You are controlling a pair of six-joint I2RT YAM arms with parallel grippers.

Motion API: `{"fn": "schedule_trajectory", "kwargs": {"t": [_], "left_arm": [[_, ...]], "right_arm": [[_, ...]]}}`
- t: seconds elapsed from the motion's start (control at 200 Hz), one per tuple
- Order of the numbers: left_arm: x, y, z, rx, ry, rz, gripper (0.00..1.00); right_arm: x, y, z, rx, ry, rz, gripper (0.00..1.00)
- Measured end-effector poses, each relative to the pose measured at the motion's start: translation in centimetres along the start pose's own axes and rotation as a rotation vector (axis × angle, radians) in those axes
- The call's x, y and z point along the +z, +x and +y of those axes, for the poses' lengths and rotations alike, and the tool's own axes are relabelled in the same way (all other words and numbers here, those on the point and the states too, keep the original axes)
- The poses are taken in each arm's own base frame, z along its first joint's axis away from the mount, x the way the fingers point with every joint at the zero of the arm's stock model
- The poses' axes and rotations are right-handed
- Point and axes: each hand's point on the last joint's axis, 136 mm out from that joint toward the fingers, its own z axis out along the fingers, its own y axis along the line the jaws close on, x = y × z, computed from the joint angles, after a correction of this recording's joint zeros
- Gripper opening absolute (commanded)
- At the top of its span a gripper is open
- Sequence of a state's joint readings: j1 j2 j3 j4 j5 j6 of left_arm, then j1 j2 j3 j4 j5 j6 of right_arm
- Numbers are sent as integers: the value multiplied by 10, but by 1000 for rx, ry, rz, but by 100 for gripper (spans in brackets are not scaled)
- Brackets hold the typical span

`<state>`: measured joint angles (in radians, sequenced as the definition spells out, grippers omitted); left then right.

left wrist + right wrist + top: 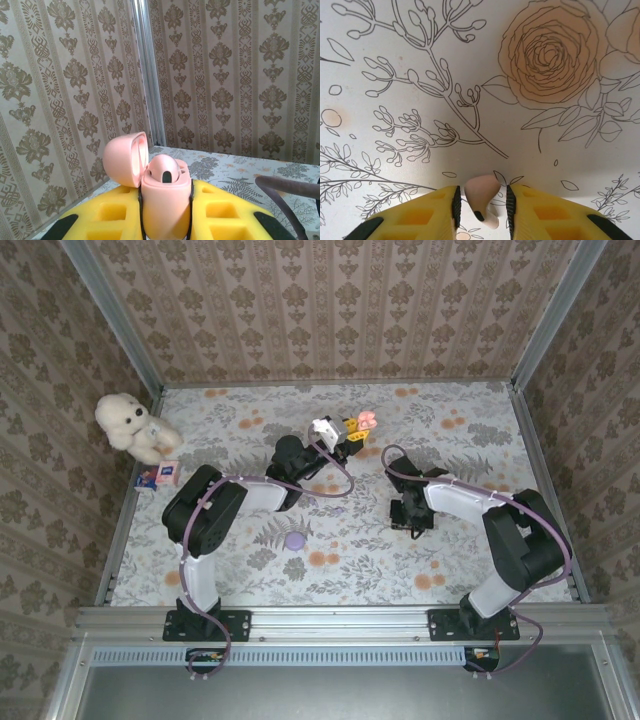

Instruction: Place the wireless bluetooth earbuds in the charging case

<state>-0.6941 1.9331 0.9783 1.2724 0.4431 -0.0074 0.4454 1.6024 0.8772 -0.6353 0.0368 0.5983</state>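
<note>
From above, a white teddy bear [128, 422] sat in the worktop's [480, 455] far-left corner, and a small lilac round piece [294, 539] lay on the floral cloth near the left arm, too small to identify. There the left hand [353, 426] was raised over the middle of the worktop, its load a mere pink speck. The left wrist view showed it as the charging case [165, 205], pale pink, clamped upright between the yellow fingers, with its lid [125, 160] flipped open to the left. A rounded pink piece with a dark oval sat in its mouth. Its base was cut off below. In the right wrist view, the right hand [482, 202] stood slightly apart around a pale pinkish earbud [481, 192] on the cloth, a sliver of gap on each side. The bud's lower end was just inside the frame.
</note>
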Motion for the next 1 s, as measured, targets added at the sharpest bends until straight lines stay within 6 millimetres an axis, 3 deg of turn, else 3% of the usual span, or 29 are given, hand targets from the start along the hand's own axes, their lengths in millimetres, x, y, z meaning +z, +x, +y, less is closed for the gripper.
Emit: {"fn": "schedule_trajectory", "kwargs": {"t": [1.0], "left_arm": [[1, -3, 1, 3, -3, -7, 0]], "right_arm": [[4, -3, 2, -27, 97, 67, 29]]}}
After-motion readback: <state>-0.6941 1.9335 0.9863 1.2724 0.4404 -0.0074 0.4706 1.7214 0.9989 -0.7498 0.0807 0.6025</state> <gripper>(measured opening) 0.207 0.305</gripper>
